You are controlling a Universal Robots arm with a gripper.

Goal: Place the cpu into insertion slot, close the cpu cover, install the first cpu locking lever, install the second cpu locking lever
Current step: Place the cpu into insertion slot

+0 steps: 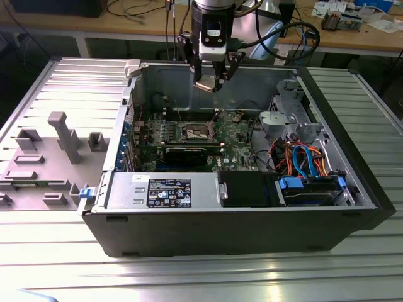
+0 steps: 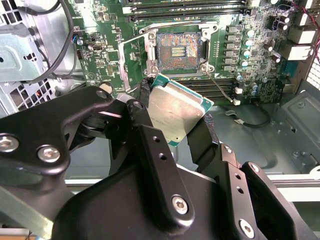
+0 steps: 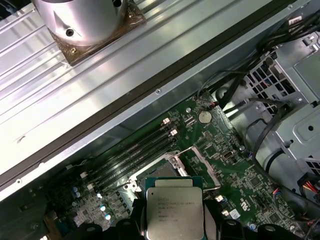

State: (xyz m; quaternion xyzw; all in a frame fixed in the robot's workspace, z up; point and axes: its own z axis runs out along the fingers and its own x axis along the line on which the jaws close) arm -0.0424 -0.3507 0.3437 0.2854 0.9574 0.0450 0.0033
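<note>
My gripper point(image 1: 211, 80) hangs above the open computer case, shut on the cpu point(image 2: 175, 111), a flat square chip with a silver-grey top and a green rim. In the first wrist view the cpu point(image 3: 174, 207) sits between the two black fingers point(image 2: 199, 137). Below it lies the insertion slot point(image 2: 178, 51), its gold-brown contact field bare and open. The insertion slot point(image 1: 195, 131) shows mid-board in the exterior view. The cpu cover point(image 2: 131, 65), a thin silver frame, stands swung open at one side of the slot. A thin wire lever point(image 2: 221, 86) lies loose beside the socket.
Long black memory slots point(image 2: 185, 6) flank the socket. A metal drive cage point(image 1: 286, 116) with orange and blue cables point(image 1: 305, 157) fills the exterior view's right of the case. The power supply point(image 1: 164, 189) sits along the front wall. A grey fixture tray point(image 1: 50, 151) lies at the exterior view's left.
</note>
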